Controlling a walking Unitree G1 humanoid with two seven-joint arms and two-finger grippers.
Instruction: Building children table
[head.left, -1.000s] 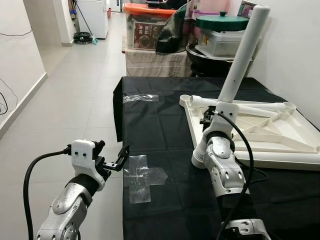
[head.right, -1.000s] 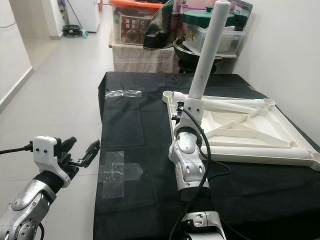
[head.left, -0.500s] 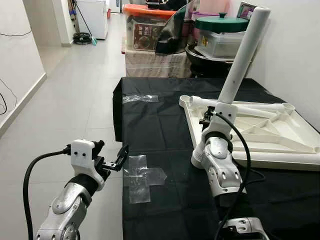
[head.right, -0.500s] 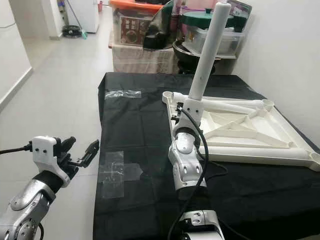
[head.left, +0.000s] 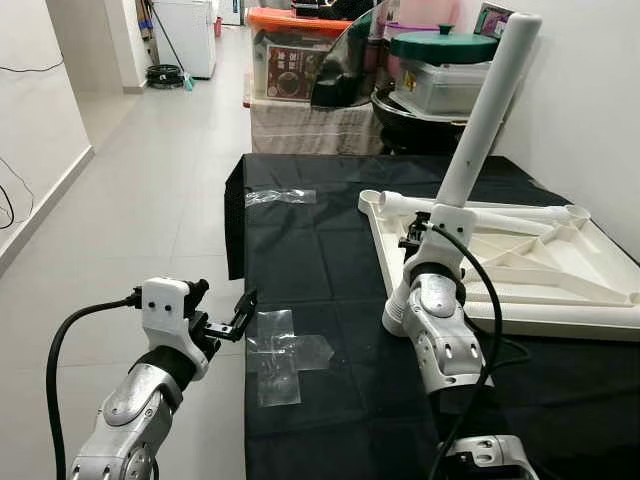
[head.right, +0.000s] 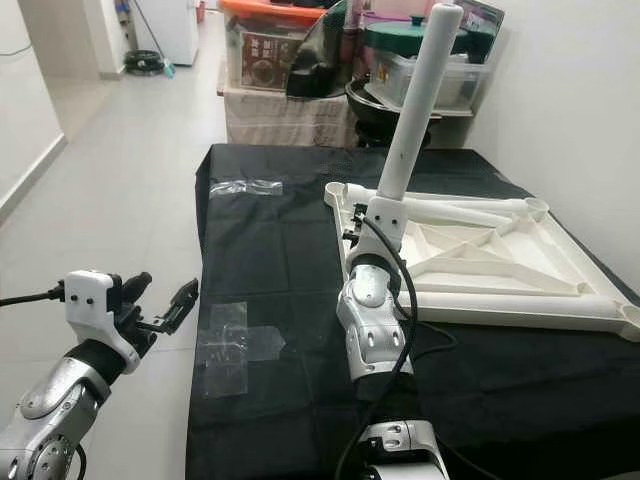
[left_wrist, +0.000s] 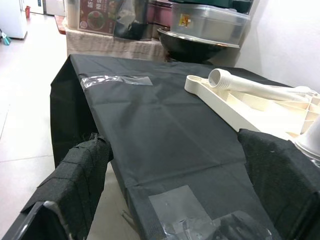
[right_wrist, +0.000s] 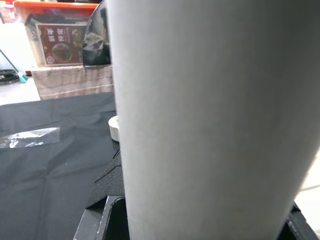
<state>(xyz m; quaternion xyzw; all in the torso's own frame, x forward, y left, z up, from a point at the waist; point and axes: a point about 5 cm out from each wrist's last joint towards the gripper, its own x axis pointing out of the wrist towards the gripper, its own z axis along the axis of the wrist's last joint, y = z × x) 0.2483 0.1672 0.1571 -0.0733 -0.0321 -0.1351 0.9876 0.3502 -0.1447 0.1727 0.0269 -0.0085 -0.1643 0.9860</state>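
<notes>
On the black-draped worktop (head.left: 320, 270) lay the upturned tabletop (head.left: 540, 265); the right gripper (head.left: 422, 232), jaws clamped on a white leg (head.left: 480, 125), was seating it. Next, probably, pressing it straight into its socket. The left gripper (head.left: 222, 318) hovered agape.

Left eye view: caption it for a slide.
Right gripper holds a white table leg tilted at the upturned tabletop; left gripper open beside the table.

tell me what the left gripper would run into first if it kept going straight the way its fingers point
Probably the black cloth on the table: the left gripper, open and empty, hovers beside the table's near left edge, aimed across its top. Further along lie the tape patch and the white tabletop; depth is hard to judge.
</notes>
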